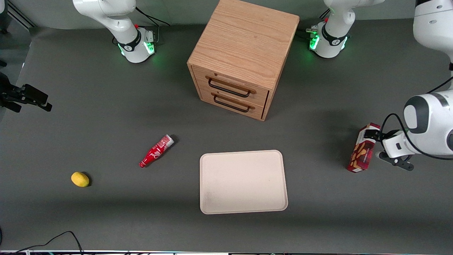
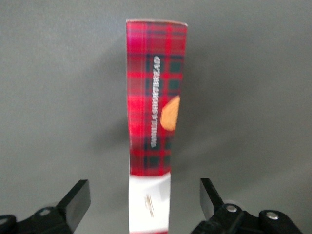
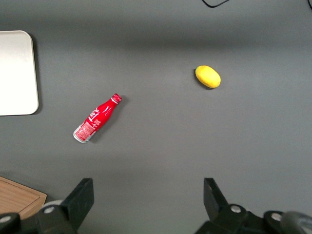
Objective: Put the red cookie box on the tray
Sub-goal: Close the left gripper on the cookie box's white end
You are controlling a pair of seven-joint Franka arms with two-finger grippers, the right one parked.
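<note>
**Fingers straddle the cookie box, grasp not yet made**

The left arm's gripper (image 2: pixel 144 200) sits spread wide, one of its black fingers (image 2: pixel 78 197) on each flank of the slim dark-red plaid cardboard cookie box (image 2: pixel 153 107), and neither one is touching it! Grey desk (image 2: pixel 253 97) shows in both gaps, so nothing is gripped for now. The box's white end panel lies between the fingers, and the plaid length runs away from them.

From the front, that gripper (image 1: pixel 376 139) is at the box's (image 1: pixel 362 150) upper end, out at the working arm's end of the desk. The box looks to stand on a narrow side there.

My call: this is still the approach. Do it well by centring first, since the box sits slightly nearer one finger, then squeezing evenly across the narrow faces. Cardboard gives, so a gentle clamp should do.

Well apart from the fingers lies the large flat cream-beige tray (image 1: pixel 243 209), toward the table's middle, in front of the oak two-drawer cabinet (image 1: pixel 240 56). Lift before carrying, I'd say, to clear its low rim.
</note>
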